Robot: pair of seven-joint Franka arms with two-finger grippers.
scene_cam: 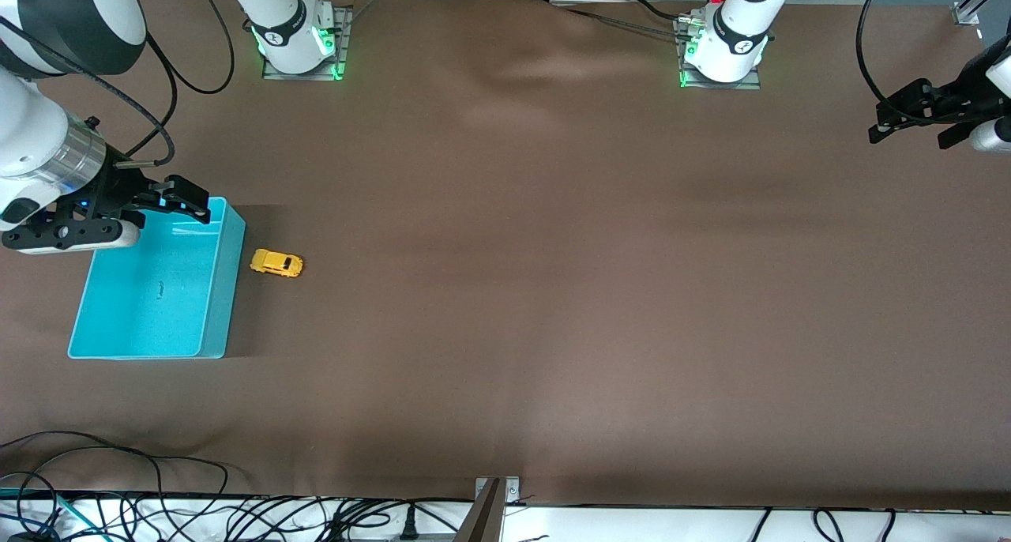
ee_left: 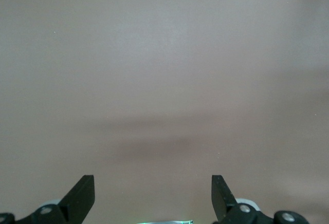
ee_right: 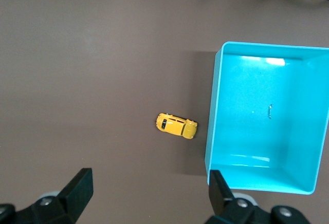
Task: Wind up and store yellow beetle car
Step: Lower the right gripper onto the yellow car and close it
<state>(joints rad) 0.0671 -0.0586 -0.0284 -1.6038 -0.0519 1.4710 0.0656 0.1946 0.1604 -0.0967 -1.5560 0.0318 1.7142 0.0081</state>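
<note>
Pre-grasp: right gripper (scene_cam: 186, 198) wide open over the bin (scene_cam: 234, 289), must drop onto the car (scene_cam: 276, 263) just beside it; left gripper (scene_cam: 908, 119) waits, open.

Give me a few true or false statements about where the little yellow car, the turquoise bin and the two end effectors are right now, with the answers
1. The tiny yellow beetle toy car lies inside the turquoise plastic bin. False: it sits on the brown table beside the bin, toward the left arm's end.
2. The right end effector is over the bin, open and holding nothing. True.
3. The left end effector is shut on the car. False: it waits open over bare table at the left arm's end.
4. The car stands on its wheels, roof up. True.
5. The bin lies tipped on its side. False: it stands upright, opening upward.
</note>
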